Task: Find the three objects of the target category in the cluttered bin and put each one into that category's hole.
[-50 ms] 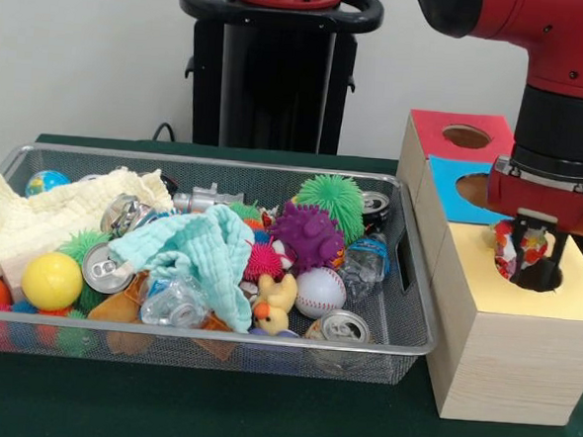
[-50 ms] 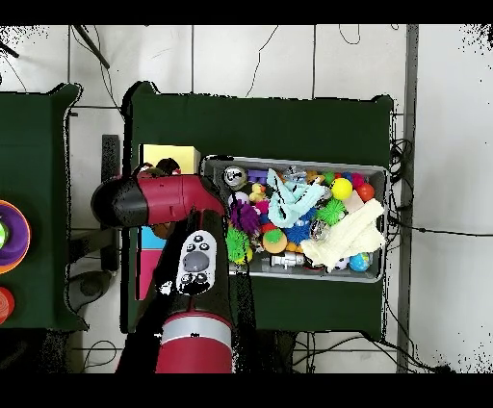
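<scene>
My gripper [image 1: 527, 251] hangs over the round hole [image 1: 543, 279] in the yellow top of the wooden box [image 1: 506, 360], at the right. It is shut on a small red and white patterned toy [image 1: 515, 248], held just above the hole's rim. The wire mesh bin [image 1: 421, 286] to the left holds a baseball [image 1: 320, 292], a yellow ball [image 1: 52, 280], a purple spiky ball [image 1: 308, 236] and a green spiky ball [image 1: 332, 201]. In the overhead view the red arm [image 2: 159, 200] hides the gripper; the box's yellow top [image 2: 170, 157] shows beside the bin [image 2: 308, 162].
The box also has a blue-topped hole [image 1: 472, 188] and a red-topped hole [image 1: 466, 136] behind the yellow one. A teal cloth [image 1: 203, 243], a cream cloth [image 1: 54, 214], crushed cans [image 1: 103, 266], a rubber duck [image 1: 276, 302] and plastic bottles [image 1: 172, 305] crowd the bin.
</scene>
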